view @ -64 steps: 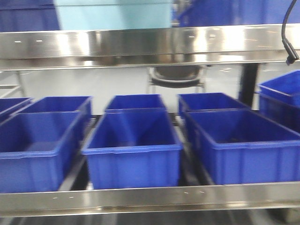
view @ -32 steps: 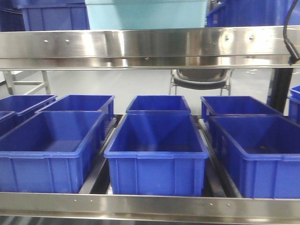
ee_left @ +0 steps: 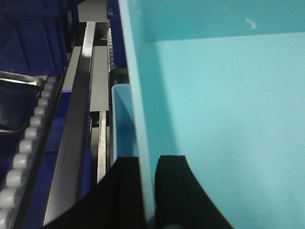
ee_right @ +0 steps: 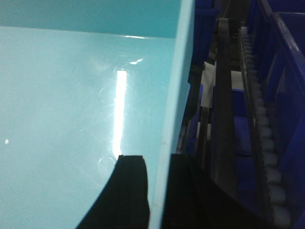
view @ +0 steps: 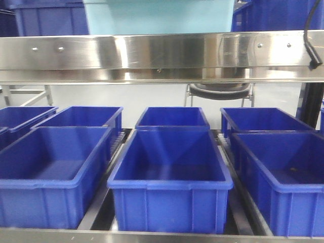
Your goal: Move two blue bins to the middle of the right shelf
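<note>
Both grippers are shown clamped on one pale turquoise plastic bin (view: 158,16). The left gripper (ee_left: 147,191) is closed down to the thickness of the bin's left side wall, with one black finger inside and one outside. The right gripper (ee_right: 157,195) is set likewise on the right side wall. The bin is thus held between the two arms, with neither arm nearer. Its walls are seen to run straight ahead from the claws, so the long axis is judged to point away from the robot, parallel to the white roller track (ee_right: 259,129). In the front view the bin is located above the polished steel shelf rail (view: 162,50), over the rows of dark blue plastic bins (view: 169,172). A second pale wall (ee_left: 121,119) is visible just outside the left wall; whether a nested bin is held cannot be told. A level, equal carry to the right is judged to be required.
</note>
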